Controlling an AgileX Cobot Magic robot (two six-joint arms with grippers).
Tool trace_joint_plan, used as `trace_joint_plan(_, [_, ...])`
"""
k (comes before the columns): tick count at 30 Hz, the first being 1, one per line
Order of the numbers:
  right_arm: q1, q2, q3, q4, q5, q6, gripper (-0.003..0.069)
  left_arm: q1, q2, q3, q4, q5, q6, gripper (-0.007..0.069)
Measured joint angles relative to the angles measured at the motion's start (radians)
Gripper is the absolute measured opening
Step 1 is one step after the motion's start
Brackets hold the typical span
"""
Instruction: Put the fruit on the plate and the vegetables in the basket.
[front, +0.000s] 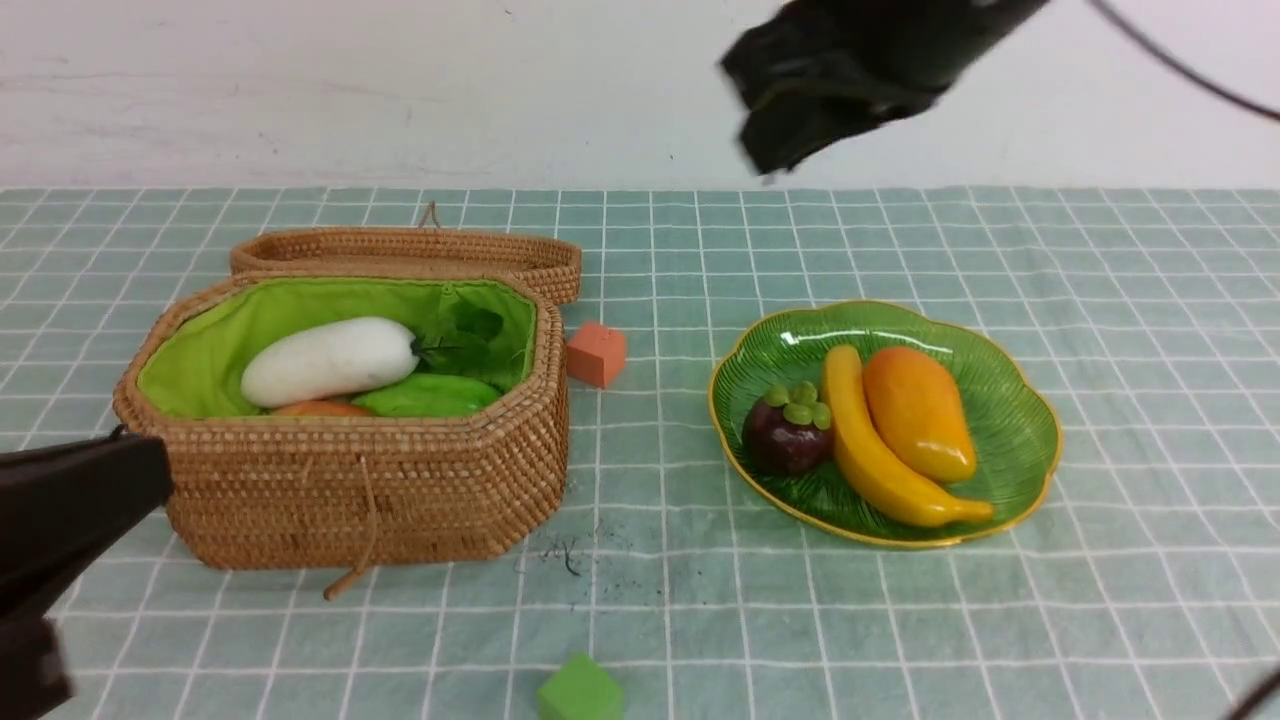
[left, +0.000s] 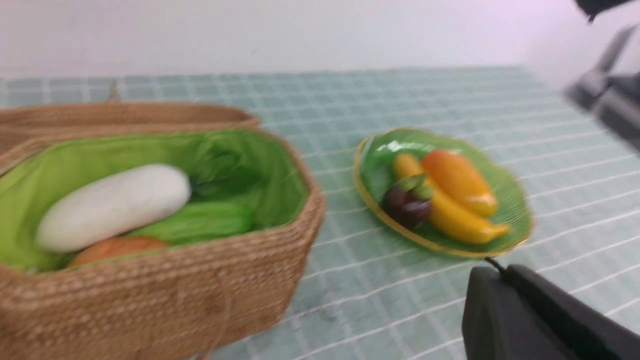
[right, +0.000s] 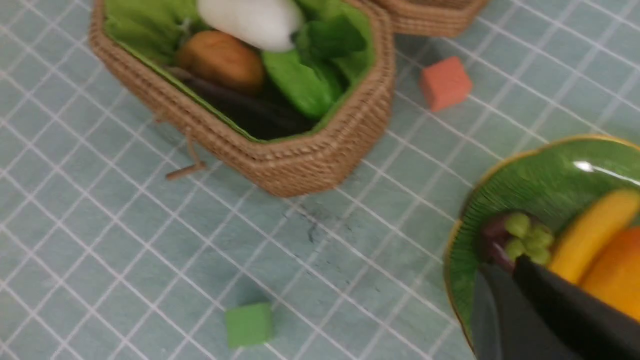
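The open wicker basket (front: 360, 490) holds the white radish (front: 330, 360), green gourd (front: 430, 395) and potato (front: 320, 408). The right wrist view also shows the dark eggplant (right: 250, 112) low inside it. On the green plate (front: 1015, 425) lie the mangosteen (front: 790, 435), banana (front: 880, 455) and mango (front: 918, 410). My left gripper (front: 150, 470) is shut and empty at the basket's near left corner. My right gripper (front: 770, 150) hangs high above the table, behind the plate, blurred. Its fingers (right: 550, 305) are still slightly apart, closing with nothing between them.
The basket's lid (front: 405, 255) lies flat behind it. An orange-red cube (front: 597, 353) sits between basket and plate. A green cube (front: 580, 690) rests near the front edge. A checked teal cloth (front: 700, 580) covers the table, and a white wall stands behind.
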Motion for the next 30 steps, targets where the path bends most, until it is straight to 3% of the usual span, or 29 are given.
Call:
trace_joint_plan(2, [-0.004,-0.104,0.106,-0.047,0.0,0.02,-0.001,0.0,-0.078,0.023,-0.067,-0.017,0.046,-0.0013])
trace_joint_plan(8, [-0.005,-0.439,0.491,-0.112,0.003,0.137,-0.0015,0.0,-0.309,0.154,-0.228,-0.058,0.145,-0.0013])
trace_joint_plan(17, [-0.005,-0.881,0.995,-0.126,0.011,0.41,-0.001,0.0,-0.406,0.275,-0.252,-0.099,0.173,-0.0013])
trace_joint_plan(22, [-0.005,-1.115,1.136,-0.127,0.015,0.441,-0.0007,0.0,-0.406,0.279,-0.252,-0.041,0.173,-0.0013])
trace_joint_plan(30, [-0.005,-1.374,1.175,-0.127,0.016,0.451,-0.0007,0.0,-0.406,0.279,-0.252,0.049,0.173,-0.0012])
